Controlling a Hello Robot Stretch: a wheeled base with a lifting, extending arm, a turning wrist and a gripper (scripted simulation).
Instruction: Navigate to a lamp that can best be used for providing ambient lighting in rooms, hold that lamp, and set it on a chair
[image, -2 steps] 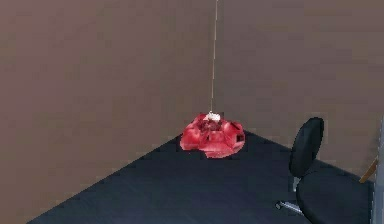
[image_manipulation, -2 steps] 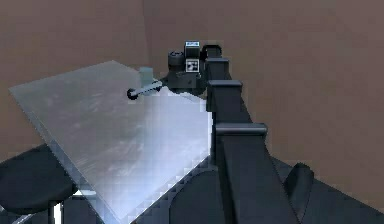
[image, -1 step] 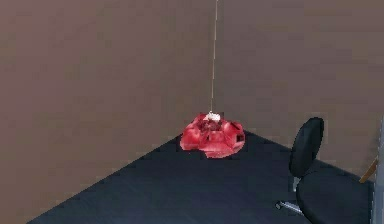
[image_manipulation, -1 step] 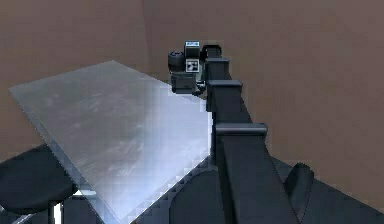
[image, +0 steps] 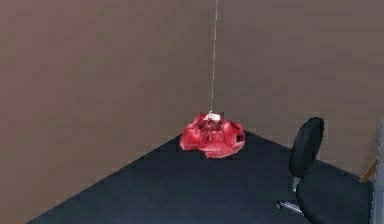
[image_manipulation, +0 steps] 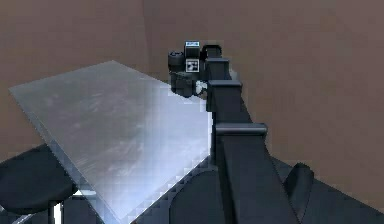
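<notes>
A black office chair (image: 304, 160) with a rounded back stands on the dark floor at the forward view's right. In the arm side view my arm (image_manipulation: 235, 130) runs up from the bottom edge along the right side of a pale glassy tabletop (image_manipulation: 100, 115). Two white marked squares (image_manipulation: 180, 62) sit at its far end, and the gripper (image_manipulation: 192, 86) is a dark lump just below them at the table's far corner. I cannot tell whether it holds anything. A black round seat (image_manipulation: 35, 185) shows at the arm side view's bottom left, below the tabletop.
A red crumpled heap (image: 212, 136) with a small white bit on top lies in the corner where two brown walls meet. A brown object (image: 372, 168) pokes in at the forward view's right edge. Dark rounded shapes (image_manipulation: 305, 190) sit on both sides of the arm.
</notes>
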